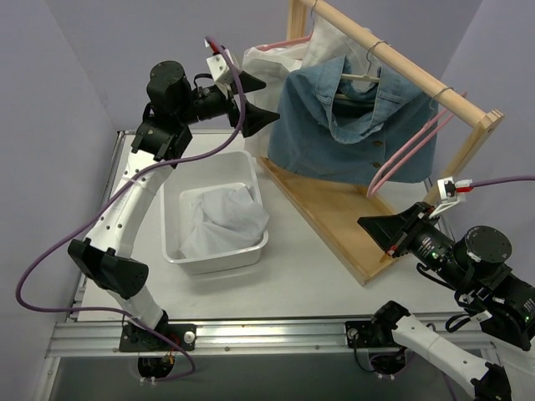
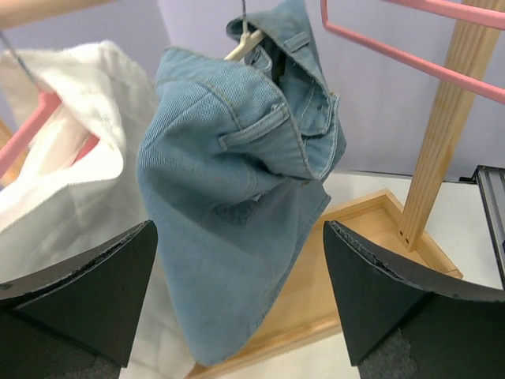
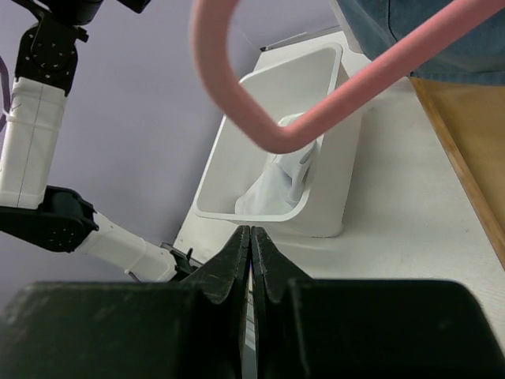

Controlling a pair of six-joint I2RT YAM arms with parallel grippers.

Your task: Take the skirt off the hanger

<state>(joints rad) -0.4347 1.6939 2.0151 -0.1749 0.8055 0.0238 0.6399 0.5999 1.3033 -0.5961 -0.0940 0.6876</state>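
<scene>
Little of the job looks done: the denim skirt (image 1: 351, 125) hangs on its pale hanger (image 1: 359, 78) from the top rail of the wooden rack (image 1: 334, 209), toward 1 o'clock in the overhead view. Its waistband is bunched and folded over the hanger's bar and its hem drapes down toward the rack's base. Nothing has hold of it, so taking hold, working the waistband free and lifting the skirt off all appear to be left. The left gripper (image 1: 259, 102) is raised at the skirt's 9 o'clock with its jaws spread about as wide as they go. They point at the fabric's near edge and close on nothing; from the left wrist view the skirt sits framed between the two fingers, apart from both. The right gripper (image 1: 365, 224) sits low at the skirt's 5 o'clock, just under the bottom loop of an empty pink hanger (image 1: 401, 154). Its jaws are pressed fully together and grip nothing. On the tabletop (image 1: 301, 276) at the skirt's 7 o'clock stands a white bin (image 1: 171, 242) with a crumpled white cloth (image 1: 221, 221) inside. A white garment (image 1: 272, 63) hangs behind the skirt at its 10 o'clock.
</scene>
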